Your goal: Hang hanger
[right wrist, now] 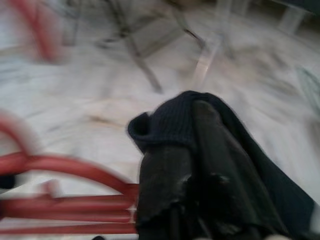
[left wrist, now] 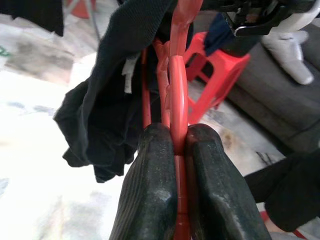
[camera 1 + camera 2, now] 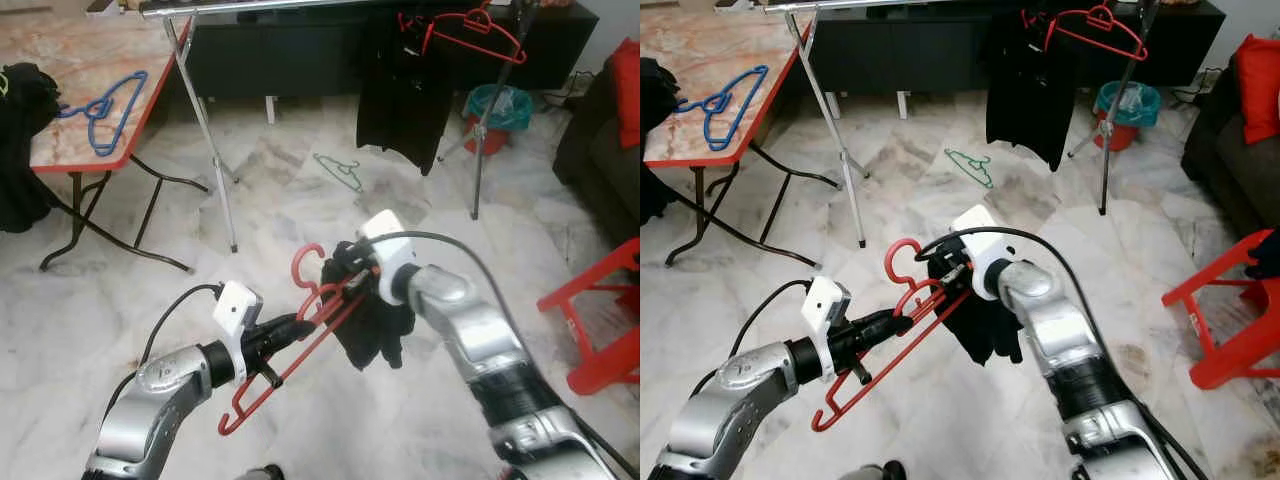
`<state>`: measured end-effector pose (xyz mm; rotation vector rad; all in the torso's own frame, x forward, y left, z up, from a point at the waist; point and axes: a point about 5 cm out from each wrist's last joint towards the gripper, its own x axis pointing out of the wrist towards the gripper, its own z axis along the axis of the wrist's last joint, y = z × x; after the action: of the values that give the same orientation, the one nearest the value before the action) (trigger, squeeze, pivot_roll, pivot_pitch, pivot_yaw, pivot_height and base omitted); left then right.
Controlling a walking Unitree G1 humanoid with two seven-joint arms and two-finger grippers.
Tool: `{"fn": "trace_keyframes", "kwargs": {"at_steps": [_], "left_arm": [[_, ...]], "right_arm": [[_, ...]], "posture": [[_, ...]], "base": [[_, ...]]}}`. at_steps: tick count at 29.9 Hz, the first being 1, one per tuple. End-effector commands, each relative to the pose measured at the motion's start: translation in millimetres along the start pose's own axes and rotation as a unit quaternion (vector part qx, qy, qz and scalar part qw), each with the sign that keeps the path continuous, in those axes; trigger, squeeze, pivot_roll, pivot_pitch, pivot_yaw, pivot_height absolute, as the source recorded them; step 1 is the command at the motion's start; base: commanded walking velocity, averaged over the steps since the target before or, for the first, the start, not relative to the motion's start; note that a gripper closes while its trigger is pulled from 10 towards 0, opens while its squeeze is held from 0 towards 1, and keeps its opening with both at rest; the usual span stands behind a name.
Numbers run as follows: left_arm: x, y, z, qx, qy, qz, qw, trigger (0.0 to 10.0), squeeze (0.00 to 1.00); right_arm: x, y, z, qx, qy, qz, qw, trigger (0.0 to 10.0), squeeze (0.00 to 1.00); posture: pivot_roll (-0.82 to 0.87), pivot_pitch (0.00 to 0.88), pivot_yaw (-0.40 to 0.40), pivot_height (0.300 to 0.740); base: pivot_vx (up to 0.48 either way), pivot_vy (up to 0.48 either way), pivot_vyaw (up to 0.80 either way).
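Observation:
I hold a red plastic hanger [image 3: 262,385] slantwise in front of me, hook end up. My left gripper [image 3: 303,327] is shut on its bars; the left wrist view shows both pads [image 2: 155,165] pressed on the red bar [image 2: 178,75]. A black garment [image 3: 378,322] droops from the hanger's upper end, near the hook. My right gripper [image 3: 347,262] is shut on that cloth just beside the hook, and the blurred right wrist view shows the fabric [image 1: 170,125] bunched over its fingers. Ahead stands the clothes rack rail [image 3: 250,6].
On the rack hang black clothes [image 3: 400,90] and another red hanger [image 3: 470,30]. A marble-top folding table [image 3: 60,150] with a blue hanger [image 3: 105,105] stands at the left. A green hanger [image 3: 342,172] lies on the floor; a red stool [image 3: 600,320], teal bin [image 3: 497,110] and dark sofa [image 3: 610,140] are at the right.

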<state>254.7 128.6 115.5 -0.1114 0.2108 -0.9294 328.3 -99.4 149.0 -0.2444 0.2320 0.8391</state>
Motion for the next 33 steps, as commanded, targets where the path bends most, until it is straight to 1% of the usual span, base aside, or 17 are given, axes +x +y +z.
{"fn": "trace_keyframes", "kwargs": {"at_steps": [1, 2, 3, 6, 7, 9, 11, 12, 16, 22, 27, 29, 30, 32, 33], "left_arm": [[4.8, -12.3, 8, -0.002, -0.018, -0.045, 0.999, 10.0, 0.00], [4.4, -13.0, 7, -0.001, -0.014, -0.049, 0.999, 10.0, 0.00], [3.5, -13.5, 6, 0.002, -0.007, -0.054, 0.999, 10.0, 0.00], [1.6, -13.3, 4, 0.002, 0.001, -0.054, 0.999, 10.0, 0.00], [-0.8, -12.9, 3, 0.003, 0.006, -0.056, 0.998, 10.0, 0.00], [-3.5, -11.5, 2, 0.005, 0.008, -0.053, 0.999, 10.0, 0.00], [-8.3, -7.0, 0, 0.011, 0.019, -0.041, 0.999, 10.0, 0.00], [-8.3, -7.0, 0, 0.011, 0.019, -0.041, 0.999, 10.0, 0.00], [-14.3, -1.6, -3, 0.017, 0.034, -0.028, 0.999, 10.0, 0.00], [-16.2, -3.1, -1, 0.018, 0.033, -0.041, 0.998, 10.0, 0.00], [-12.1, -0.6, -2, 0.023, 0.036, -0.031, 0.999, 10.0, 0.00], [-9.8, 2.1, -3, 0.036, 0.041, -0.014, 0.998, 10.0, 0.00], [-8.4, 5.3, -4, 0.045, 0.042, 0.003, 0.998, 10.0, 0.00], [-5.5, 16.6, -5, 0.065, 0.045, 0.059, 0.995, 10.0, 0.00], [-4.8, 20.3, -5, 0.069, 0.047, 0.078, 0.993, 10.0, 0.00]], "right_arm": [[0.6, 13.7, 16, -0.041, -0.037, 0.054, 0.997, 10.0, 0.00], [-1.2, 12.2, 14, -0.058, -0.032, 0.056, 0.996, 10.0, 0.00], [-2.3, 5.4, 12, -0.076, -0.023, 0.036, 0.996, 10.0, 0.00], [-1.1, -19.6, 7, -0.030, 0.002, -0.053, 0.998, 10.0, 0.00], [-4.9, -33.1, 2, -0.027, 0.026, -0.094, 0.995, 10.0, 0.00], [-10.7, -44.1, -3, -0.042, 0.049, -0.124, 0.990, 10.0, 0.00], [-19.3, -59.8, -5, -0.023, 0.055, -0.169, 0.984, 10.0, 0.00], [-19.3, -59.8, -5, -0.023, 0.055, -0.169, 0.984, 10.0, 0.00], [-26.6, -71.5, -7, -0.024, 0.068, -0.197, 0.978, 10.0, 0.00], [-25.1, -72.4, -11, -0.024, 0.075, -0.197, 0.977, 10.0, 0.00], [-16.7, -62.6, -8, -0.027, 0.068, -0.167, 0.983, 10.0, 0.00], [-13.8, -57.3, -6, -0.032, 0.063, -0.149, 0.986, 10.0, 0.00], [-11.9, -54.2, -6, -0.034, 0.062, -0.139, 0.988, 10.0, 0.00], [-8.8, -49.1, -6, -0.035, 0.061, -0.127, 0.989, 10.0, 0.00], [-8.1, -47.7, -6, -0.034, 0.061, -0.124, 0.990, 10.0, 0.00]], "posture": [[0.03, 0.115, 0.013, 0.740], [0.03, 0.115, 0.013, 0.740], [0.03, 0.115, 0.013, 0.740], [0.03, 0.115, 0.014, 0.740], [0.03, 0.115, 0.015, 0.740], [0.03, 0.115, 0.015, 0.740], [0.03, 0.115, 0.015, 0.740], [0.03, 0.115, 0.015, 0.740], [0.03, 0.116, 0.015, 0.740], [0.03, 0.110, 0.014, 0.740], [0.03, 0.106, 0.014, 0.740], [0.03, 0.100, 0.014, 0.740], [0.03, 0.100, 0.014, 0.740], [0.03, 0.099, 0.013, 0.740], [0.03, 0.098, 0.013, 0.740]], "base": [[0.000, 0.000, 0.00], [0.000, 0.000, 0.00], [0.000, 0.000, 0.00], [0.000, 0.000, 0.00], [0.000, 0.000, 0.00], [0.000, 0.000, 0.00], [0.000, 0.000, 0.00], [0.000, 0.000, 0.00], [0.000, 0.000, 0.00], [0.000, 0.000, 0.00], [0.000, 0.000, 0.00], [0.000, 0.000, 0.00], [0.000, 0.000, 0.00], [0.000, 0.000, 0.00], [0.000, 0.000, 0.00]]}}
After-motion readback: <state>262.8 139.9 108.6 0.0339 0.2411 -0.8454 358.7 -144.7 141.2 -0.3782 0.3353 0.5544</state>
